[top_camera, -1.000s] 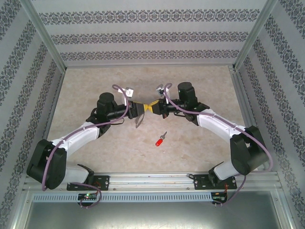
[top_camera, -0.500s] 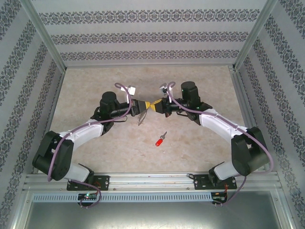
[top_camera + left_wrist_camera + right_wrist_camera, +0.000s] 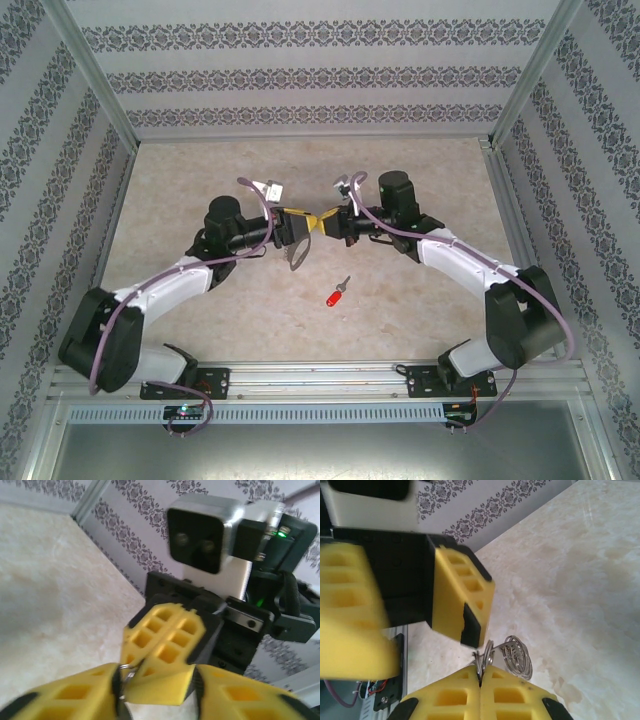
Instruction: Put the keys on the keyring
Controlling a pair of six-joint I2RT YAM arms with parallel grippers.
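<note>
1. Key (image 3: 336,293). It lies flat on the beige table (image 3: 430,180), on the near side of both grippers. The red head points toward the arm bases and the silver shaft points away and to the right. Nothing touches it, and it is well apart from the keyring.

2. Keyring (image 3: 296,255). The grey loop hangs tilted, just below the point where the two grippers meet above the middle of the table.

3. Right gripper (image 3: 322,222). It points left. Its yellow fingers are clenched pad to pad on the keyring. In the right wrist view a thin wire ring emerges from the seam between the fingertips, and a bunch of silvery clips (image 3: 516,657) sits just beside it.

4. Left gripper (image 3: 302,222). It points right, tip to tip with the right gripper. Its fingers are released: the pads stand apart, one on each side of the right gripper's fingertips, and grasp nothing. In the left wrist view a small ring shows at the closed tips of the right gripper, close against the inner face of one left pad. Whether the ring and that pad touch cannot be told.

5. Background. The right arm's wrist camera (image 3: 200,535) sits above and behind its fingers. The patterned back wall (image 3: 320,75) closes the far edge of the table.
</note>
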